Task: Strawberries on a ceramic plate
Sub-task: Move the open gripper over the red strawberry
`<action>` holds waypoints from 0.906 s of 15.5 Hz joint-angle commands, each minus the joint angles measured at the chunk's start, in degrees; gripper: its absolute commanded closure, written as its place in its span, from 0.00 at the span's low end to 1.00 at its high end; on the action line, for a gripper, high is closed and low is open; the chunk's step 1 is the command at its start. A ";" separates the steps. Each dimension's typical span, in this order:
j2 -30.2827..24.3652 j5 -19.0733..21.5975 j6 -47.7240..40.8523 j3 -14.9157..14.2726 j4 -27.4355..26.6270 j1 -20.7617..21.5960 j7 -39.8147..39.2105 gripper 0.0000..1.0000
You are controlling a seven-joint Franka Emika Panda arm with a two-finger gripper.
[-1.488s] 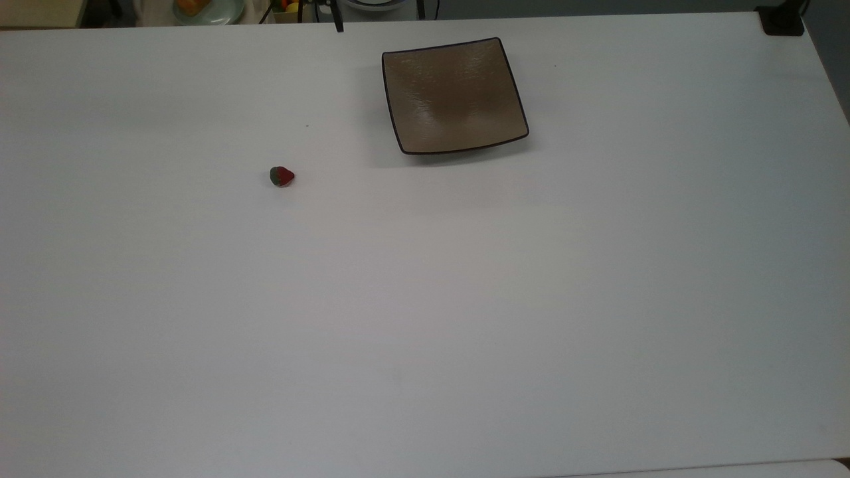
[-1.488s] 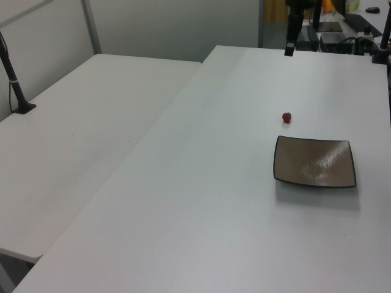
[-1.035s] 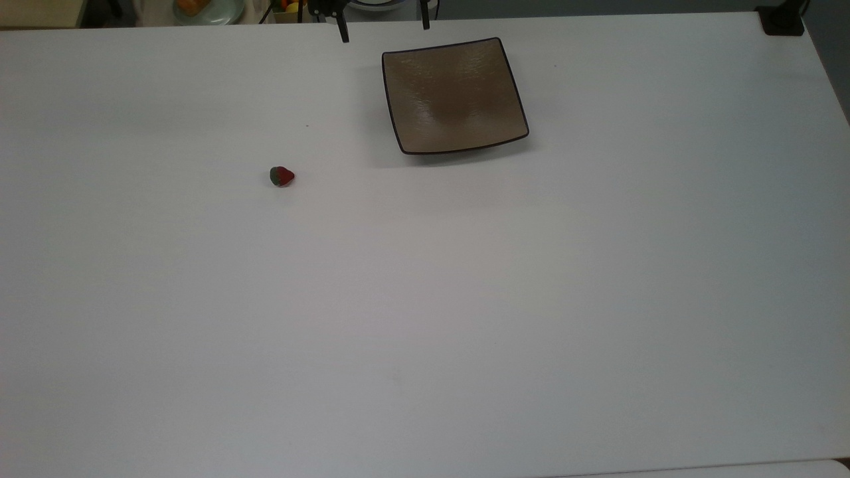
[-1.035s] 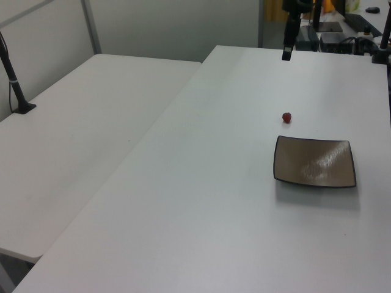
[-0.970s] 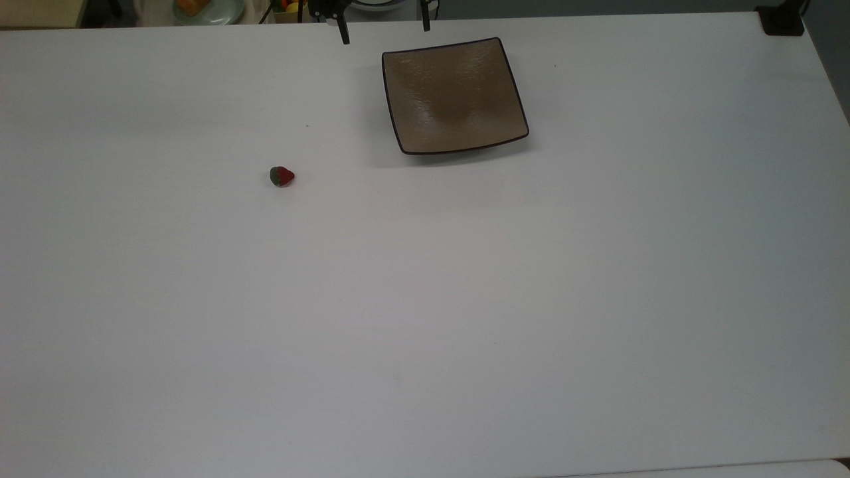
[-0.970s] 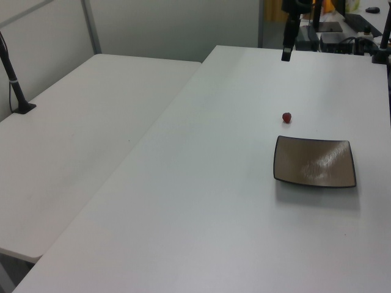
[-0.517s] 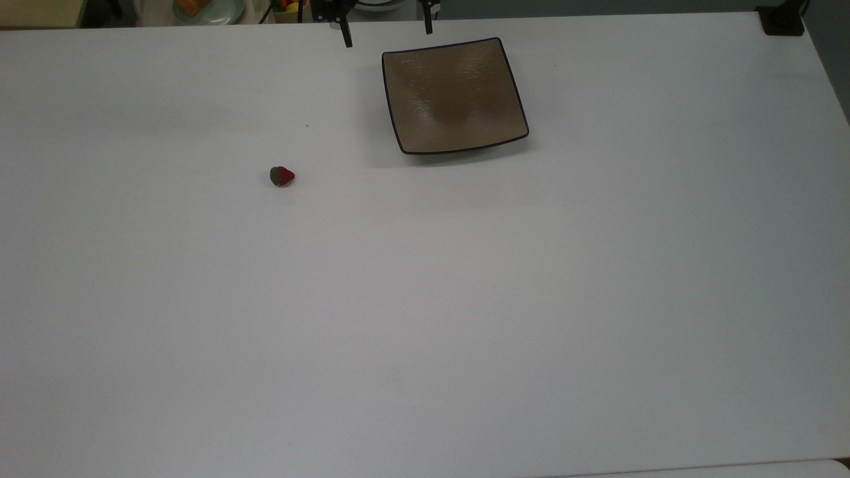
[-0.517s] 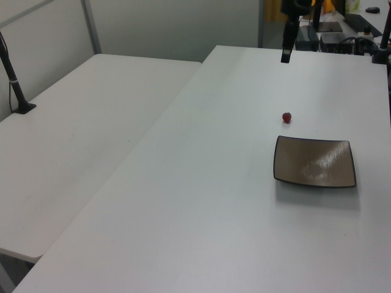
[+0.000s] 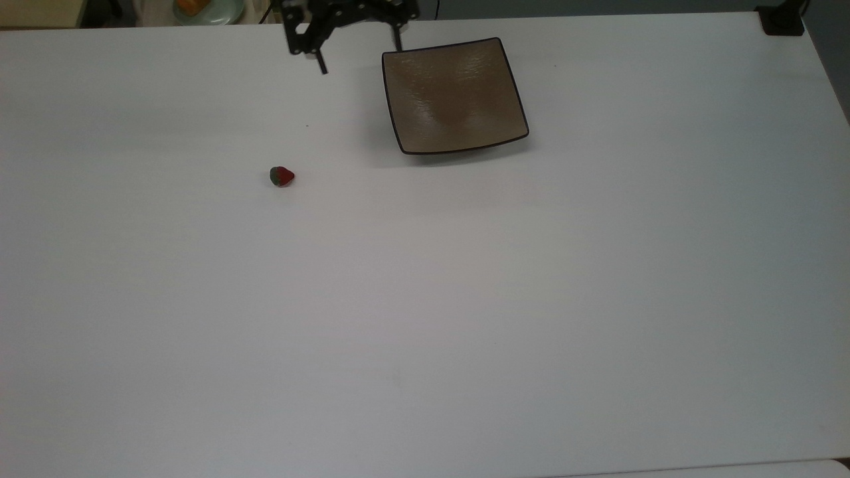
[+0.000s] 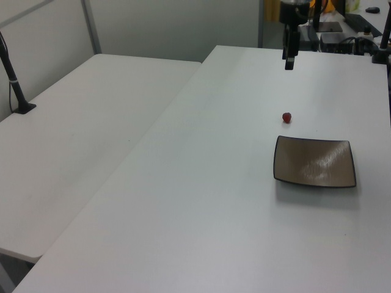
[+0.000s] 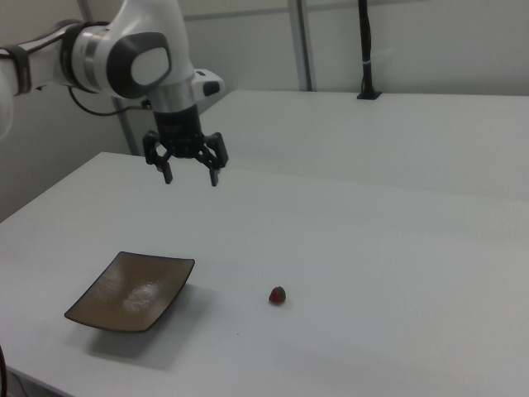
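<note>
End effector (image 11: 190, 176) hangs above desk (image 9: 465, 299), fingers spread wide, holding nothing, touching nothing. Strawberry (image 9: 281, 176) lies on bare desk, well apart from ceramic plate (image 9: 454, 95), toward top view's left. Right view shows white arm (image 11: 124, 54) and both fingertips; left view shows end effector (image 10: 289, 63) edge-on as single dark bar beyond strawberry (image 10: 286, 117).

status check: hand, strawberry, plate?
Hand open, empty, in the air above the table. Strawberry alone on the table, apart from the ceramic plate. Plate bare. Nothing lies between them.
</note>
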 commanded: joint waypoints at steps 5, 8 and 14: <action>1.49 -3.78 7.90 -5.33 -5.10 -1.84 -12.06 0.00; 3.08 -5.18 8.52 -7.53 -6.24 -1.84 -13.20 0.00; 7.55 -5.72 14.76 -9.03 -10.37 -3.51 -14.53 0.00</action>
